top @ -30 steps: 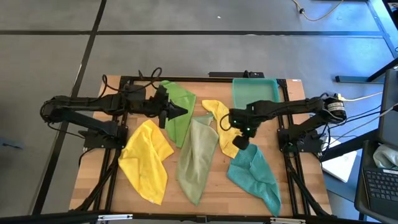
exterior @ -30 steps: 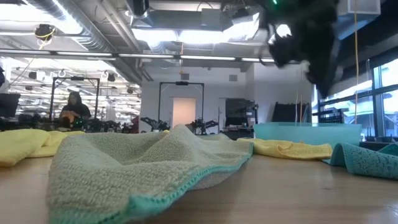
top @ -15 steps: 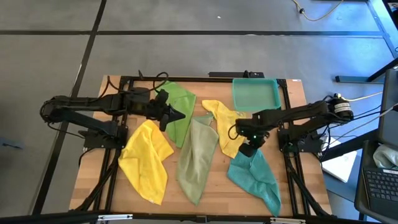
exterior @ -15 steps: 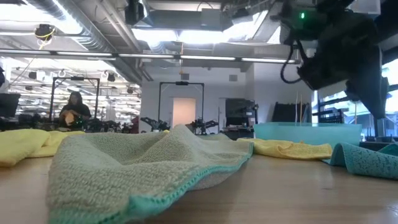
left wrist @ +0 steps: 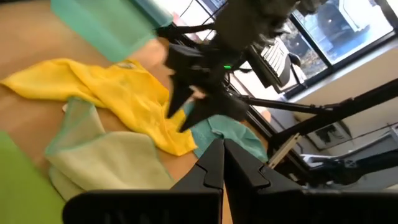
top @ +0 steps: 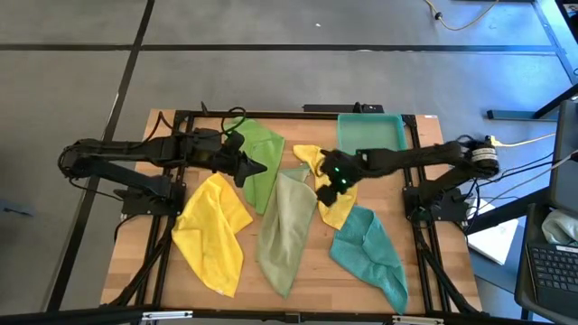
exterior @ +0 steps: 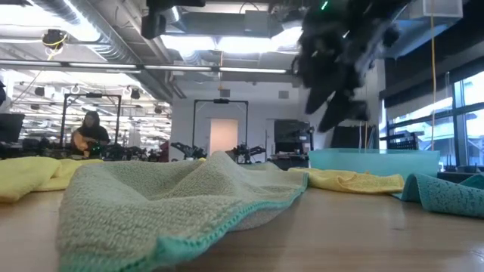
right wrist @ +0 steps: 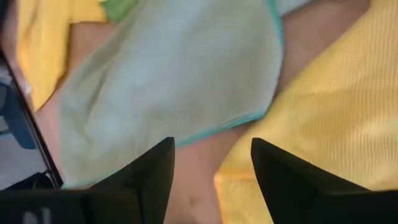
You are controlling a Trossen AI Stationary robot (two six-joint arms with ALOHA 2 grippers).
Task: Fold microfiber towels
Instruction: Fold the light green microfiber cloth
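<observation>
Five microfiber towels lie spread on the table. The bright green one (top: 260,149) is at the far left centre and a yellow one (top: 213,230) at the near left. The pale olive one (top: 287,227) is in the middle, a second yellow one (top: 330,185) is right of it, and the teal one (top: 370,253) is at the near right. My right gripper (top: 322,191) hovers open above the second yellow towel's left edge (right wrist: 329,124), beside the olive towel (right wrist: 180,74), pointing steeply down. My left gripper (top: 260,168) is shut and empty, raised over the bright green towel.
A rigid teal tray (top: 370,135) stands at the far right, behind the second yellow towel. Bare wood (top: 312,271) shows between the olive and teal towels near the front edge. In the low view a person (exterior: 89,134) is far off in the room.
My right gripper first drifted toward the near right over the teal towel's top. It then swung back toward the table's left and far side. It tipped further down and now hangs over the second yellow towel's left edge, still open. The towels have not moved.
</observation>
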